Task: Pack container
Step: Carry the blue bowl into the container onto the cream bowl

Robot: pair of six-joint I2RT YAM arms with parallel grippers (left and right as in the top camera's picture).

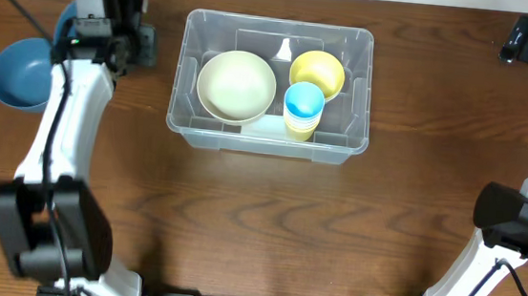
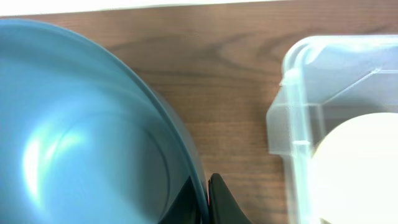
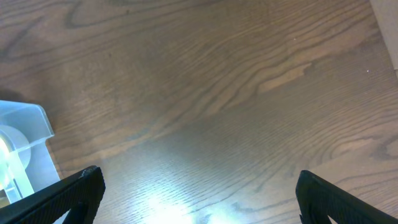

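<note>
Near edge: both arm bases sit at the table (image 1: pixel 267 225) front. The left arm (image 1: pixel 53 149) reaches away along the left side, the right arm (image 1: pixel 516 228) along the right.

Mid: blue bowl (image 1: pixel 19 72) at far left, well apart from the container's left wall. In the left wrist view it fills the left half of frame, hollow side to the camera. Left gripper (image 2: pixel 204 198) is pressed together on that bowl's rim, one finger inside and one outside. The bowl is lifted off the wood.

Container (image 1: pixel 351 136) sits centre-far on the table, long side running left-right, upright, open top, closer to the left gripper than the right. Inside:
- cream bowl (image 1: pixel 237 85), left half, biggest item
- yellow bowl (image 1: pixel 317 73), right half toward the far wall, just beside the cream one
- blue cup (image 1: pixel 303 102) nested in a yellow cup (image 1: pixel 299 127), near-right, touching or just beside the yellow bowl
- small white thing (image 1: pixel 284 47) at the far wall, too small to identify

Far: right gripper (image 3: pixel 199 180) is at the far right corner, well apart from the container, fingers spread wide with nothing between them, only bare wood underneath. One container corner shows at the left edge of its view.
</note>
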